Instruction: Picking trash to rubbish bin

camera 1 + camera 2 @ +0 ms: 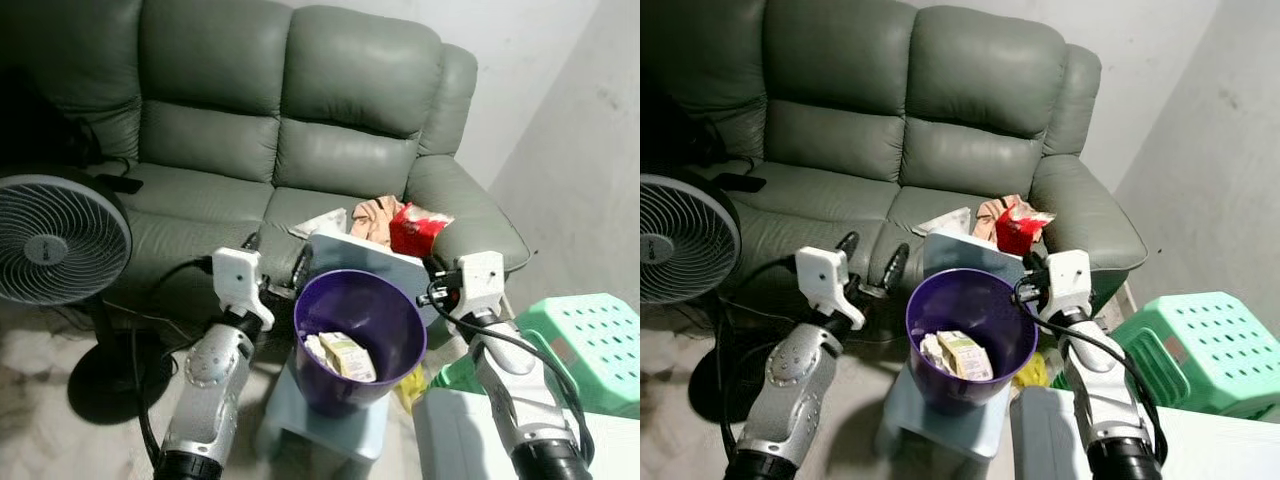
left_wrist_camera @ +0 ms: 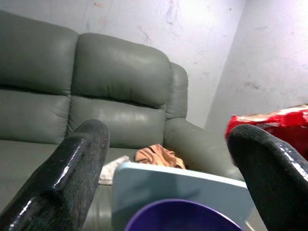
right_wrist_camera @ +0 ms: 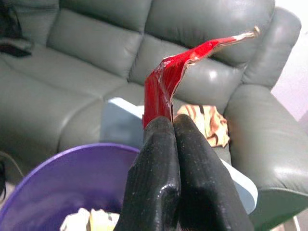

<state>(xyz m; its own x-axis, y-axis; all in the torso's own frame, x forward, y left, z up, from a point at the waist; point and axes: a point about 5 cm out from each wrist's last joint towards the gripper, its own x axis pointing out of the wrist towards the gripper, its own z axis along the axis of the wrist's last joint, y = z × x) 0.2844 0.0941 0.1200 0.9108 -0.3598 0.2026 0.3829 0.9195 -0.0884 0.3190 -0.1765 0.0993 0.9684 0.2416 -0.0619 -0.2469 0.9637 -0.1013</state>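
Red wrapper (image 3: 166,82) pinched in closed right gripper (image 3: 172,126), one purple bin (image 1: 360,335), left gripper (image 1: 872,256) spread wide, empty

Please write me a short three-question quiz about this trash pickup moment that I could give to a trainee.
1. True or false: the right gripper is shut on the red wrapper.
2. Where does the purple bin stand? A) on the sofa seat B) on a pale blue stool C) on the green stool
3. Fill in: the left gripper's fingers are ____.

Key
1. True; its fingers pinch the wrapper's lower end, near the bin's rim.
2. B; the pale blue stool is under it, in front of the sofa.
3. Open, holding nothing.
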